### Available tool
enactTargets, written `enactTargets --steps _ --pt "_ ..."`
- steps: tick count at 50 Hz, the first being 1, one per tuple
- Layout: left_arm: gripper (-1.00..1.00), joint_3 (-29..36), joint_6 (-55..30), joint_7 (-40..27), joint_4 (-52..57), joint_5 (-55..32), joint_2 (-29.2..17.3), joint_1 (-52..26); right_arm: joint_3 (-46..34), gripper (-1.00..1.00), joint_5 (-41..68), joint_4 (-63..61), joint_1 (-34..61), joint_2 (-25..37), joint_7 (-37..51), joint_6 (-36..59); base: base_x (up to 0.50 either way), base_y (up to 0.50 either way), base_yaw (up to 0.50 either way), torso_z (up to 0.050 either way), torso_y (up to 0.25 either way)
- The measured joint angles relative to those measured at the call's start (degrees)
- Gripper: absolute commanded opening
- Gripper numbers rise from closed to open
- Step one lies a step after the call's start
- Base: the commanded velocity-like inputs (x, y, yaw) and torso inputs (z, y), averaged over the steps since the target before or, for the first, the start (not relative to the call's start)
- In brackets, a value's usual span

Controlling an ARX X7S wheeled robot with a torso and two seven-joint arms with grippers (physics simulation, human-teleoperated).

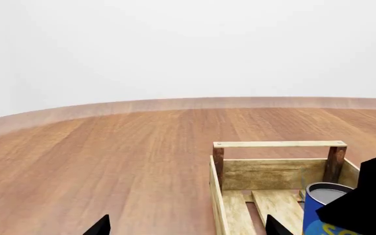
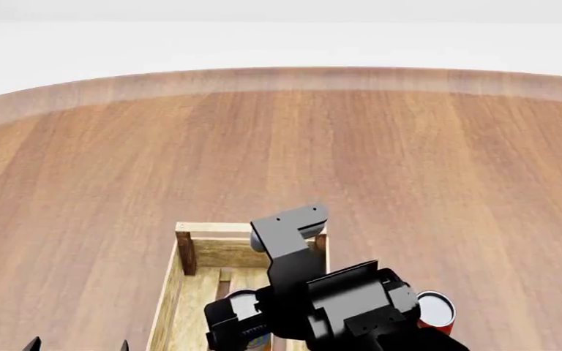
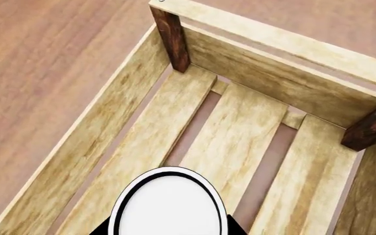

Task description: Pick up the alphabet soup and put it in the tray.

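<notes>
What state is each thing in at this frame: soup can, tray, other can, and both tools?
alphabet soup: upright, inside the tray, held in the right tool.
tray: upright on the table, holding only the soup can.
red can: upright on the table, outside the tray's right wall.
right tool: shut on the soup can, over the tray.
left tool: open, empty, beside the tray.

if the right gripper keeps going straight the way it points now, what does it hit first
Most likely the slatted floor of the tray. The right gripper holds the alphabet soup pointing down into the tray, with nothing else in between; the remaining gap is hard to judge.
</notes>
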Motion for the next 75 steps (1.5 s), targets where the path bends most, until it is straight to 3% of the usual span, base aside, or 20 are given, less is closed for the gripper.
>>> enactTargets --steps 1,2,46,54,75 --pt "1.0 0.02 0.01 -0.01 -0.01 -0.01 -0.01 -0.01 -0.02 -1.0 0.0 0.01 0.0 0.0 -0.02 0.03 0.0 0.0 0.0 0.0 0.0" --pt "1.0 0.03 0.03 -0.03 -0.02 -0.01 -0.02 -0.01 -0.03 1.0 0.0 0.01 -0.01 0.0 -0.03 0.05 0.0 0.0 0.0 0.0 0.0" --pt "1.0 0.57 -0.09 -0.68 0.59 -0.71 -0.62 -0.04 1.51 1.0 -1.0 -0.56 -0.98 -0.04 1.45 -4.25 0.0 0.0 0.0 0.0 0.0" --pt "1.0 0.25 -0.81 -0.96 1.56 -1.52 -0.98 -0.05 2.3 1.0 -1.18 -2.27 -3.32 1.18 5.68 -9.37 0.0 0.0 0.0 0.0 0.0" --pt "1.0 -0.39 -8.84 -4.23 12.47 -4.36 -3.67 0.77 5.18 1.0 -7.48 -27.37 -15.38 15.59 19.55 -34.06 0.0 0.0 0.0 0.0 0.0"
